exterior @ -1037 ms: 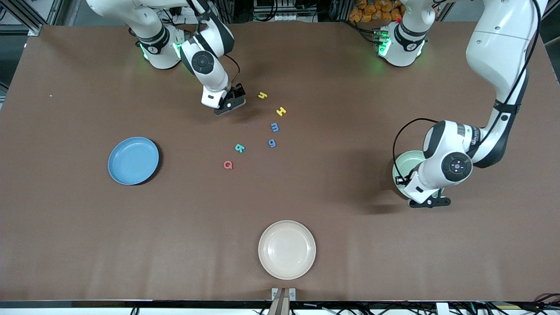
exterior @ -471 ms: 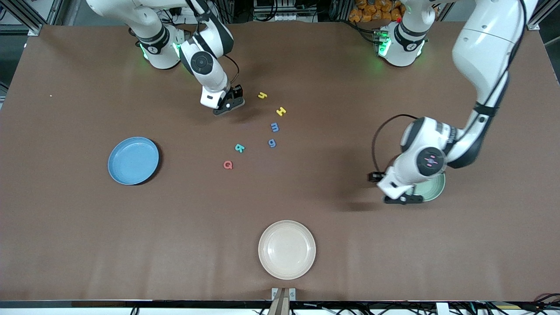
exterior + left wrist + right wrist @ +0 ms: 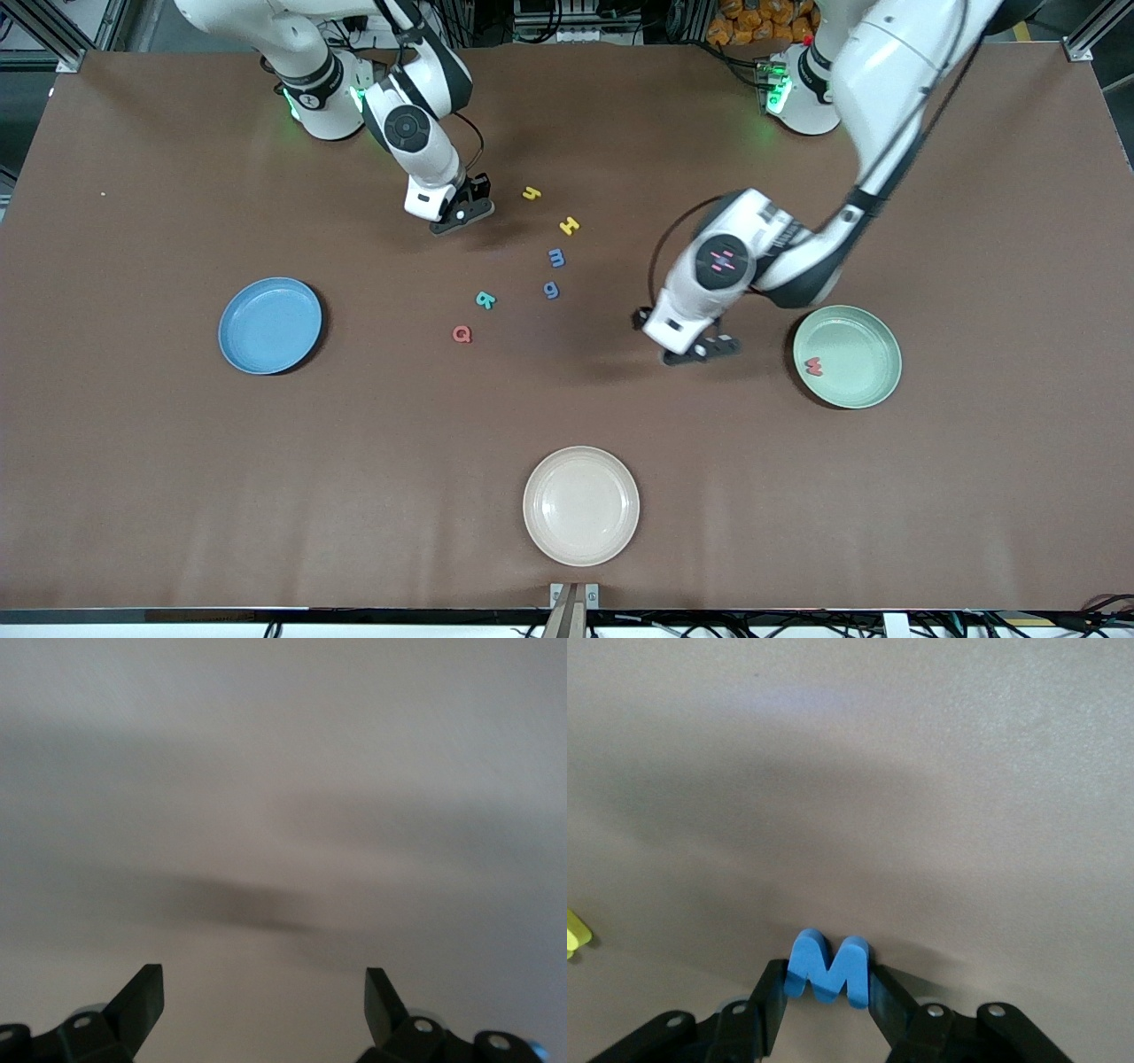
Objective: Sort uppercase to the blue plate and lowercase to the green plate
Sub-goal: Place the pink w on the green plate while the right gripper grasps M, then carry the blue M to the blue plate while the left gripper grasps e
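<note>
The right tool [image 3: 462, 213] sits low over the desk [image 3: 177, 461] near the right arm's base, its two fingers [image 3: 766, 1005] closed on the blue M [image 3: 829, 968], which stands upright between them just off the brown surface. The left tool [image 3: 702, 351] hangs over bare desk between the loose letters and the green plate [image 3: 864, 390]; its fingers [image 3: 140, 997] are spread wide with nothing between them.

The red w [image 3: 813, 364] lies inside the green plate, close to the rim on the side toward the middle of the desk. The blue plate [image 3: 266, 350] sits toward the right arm's end and holds no letter.

Six letters lie loose in the middle of the desk. The yellow y-like letter [image 3: 531, 192] is farthest from the front camera, just beside the right tool. The yellow H [image 3: 570, 225], the blue m [image 3: 555, 257] and the blue g [image 3: 551, 290] follow, each nearer to the camera than the last. The teal-green R [image 3: 485, 299] and the red Q [image 3: 462, 333] lie nearer still, toward the blue plate. A cream plate [image 3: 580, 505] rests at the near edge.
</note>
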Controlling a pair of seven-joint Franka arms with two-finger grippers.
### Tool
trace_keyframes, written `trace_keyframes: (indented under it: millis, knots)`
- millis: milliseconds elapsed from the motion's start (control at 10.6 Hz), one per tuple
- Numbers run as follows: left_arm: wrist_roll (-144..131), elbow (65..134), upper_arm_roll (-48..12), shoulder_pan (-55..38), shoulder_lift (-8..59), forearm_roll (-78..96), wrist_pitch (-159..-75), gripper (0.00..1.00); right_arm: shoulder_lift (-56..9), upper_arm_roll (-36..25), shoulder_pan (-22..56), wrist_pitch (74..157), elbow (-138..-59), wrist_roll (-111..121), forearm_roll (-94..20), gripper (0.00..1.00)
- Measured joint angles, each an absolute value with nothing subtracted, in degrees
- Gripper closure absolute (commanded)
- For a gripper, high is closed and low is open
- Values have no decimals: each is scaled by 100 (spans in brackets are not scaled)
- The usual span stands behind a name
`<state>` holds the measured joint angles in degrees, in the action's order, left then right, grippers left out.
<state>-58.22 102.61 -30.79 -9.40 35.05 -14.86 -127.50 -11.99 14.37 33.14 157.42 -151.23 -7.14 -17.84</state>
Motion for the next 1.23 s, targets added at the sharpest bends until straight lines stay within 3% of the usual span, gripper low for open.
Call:
trace_keyframes:
  millis: [660, 1225]
  knots:
    - [-7951, 9959, -2882, -2484, 3917, -1571, -13271, 3, -1199, 1433, 3297, 15689, -15107, -714, -1791, 66]
    - [-8592, 9839, -2712, -2865, 4062, -1581, -13271, 11, -1112, 640, 3223, 14446, -14648, 85, -1793, 67]
